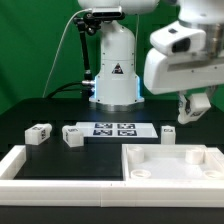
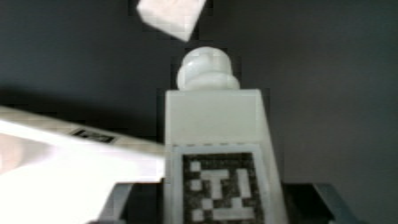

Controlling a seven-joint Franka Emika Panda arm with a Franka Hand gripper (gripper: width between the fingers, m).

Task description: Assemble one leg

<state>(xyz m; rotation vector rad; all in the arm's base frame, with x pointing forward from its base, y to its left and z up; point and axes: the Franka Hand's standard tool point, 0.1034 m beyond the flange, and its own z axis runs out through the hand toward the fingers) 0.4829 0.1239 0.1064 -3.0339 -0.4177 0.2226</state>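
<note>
My gripper [image 1: 193,108] hangs above the table at the exterior view's right, behind the large white recessed panel [image 1: 170,160]. In the wrist view the gripper [image 2: 217,205] is shut on a leg [image 2: 214,130], a white blocky peg with a black-and-white tag on the face toward the camera and a rounded tip pointing away from the fingers [image 2: 135,200]. Three other legs lie on the black table: two at the exterior view's left [image 1: 39,132] [image 1: 72,135], and one at its right [image 1: 168,132] below the gripper.
The marker board [image 1: 113,129] lies in front of the arm's white base [image 1: 114,70]. A white frame [image 1: 30,165] runs along the table's front left. In the wrist view a white edge [image 2: 54,125] crosses beside the held leg and a white piece [image 2: 169,18] shows farther off.
</note>
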